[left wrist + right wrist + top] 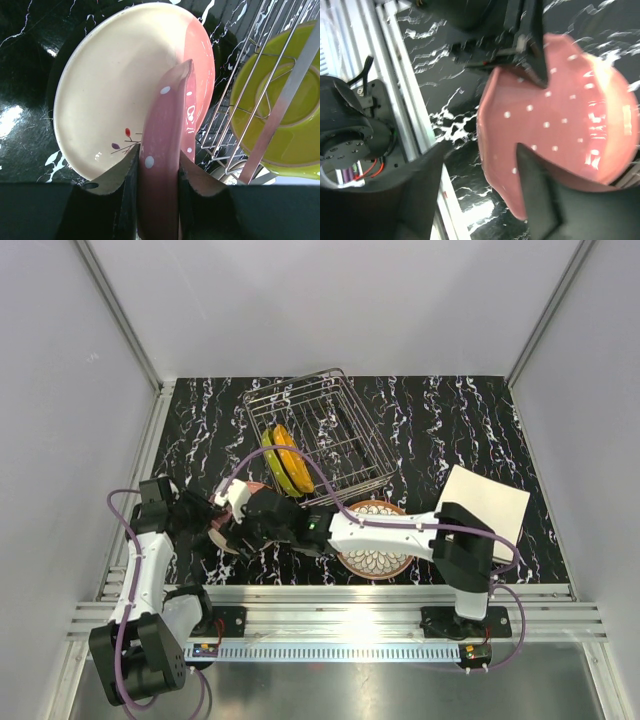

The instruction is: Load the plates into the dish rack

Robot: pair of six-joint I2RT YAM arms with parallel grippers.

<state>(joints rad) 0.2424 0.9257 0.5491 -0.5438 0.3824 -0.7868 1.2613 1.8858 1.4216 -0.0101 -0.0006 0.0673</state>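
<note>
My left gripper [157,150] is shut on the rim of a pink plate [167,125] with white dots, held on edge. A cream plate [105,95] with a small twig drawing lies behind it. In the right wrist view the same pink plate [560,115] sits between the spread fingers of my right gripper [480,147], which is open around its edge. From above, both grippers meet at the table's front left: left gripper [218,523], right gripper [252,525]. The dish rack [335,420] holds a lime-green plate [271,455] and an orange plate [289,462] upright.
A brown-rimmed petal-patterned plate [375,545] lies flat under the right arm. A white squarish plate [488,502] rests at the front right. The rack's wires [235,90] and the lime-green plate [295,120] stand close to the right of the pink plate. The aluminium rail [395,75] borders the near table edge.
</note>
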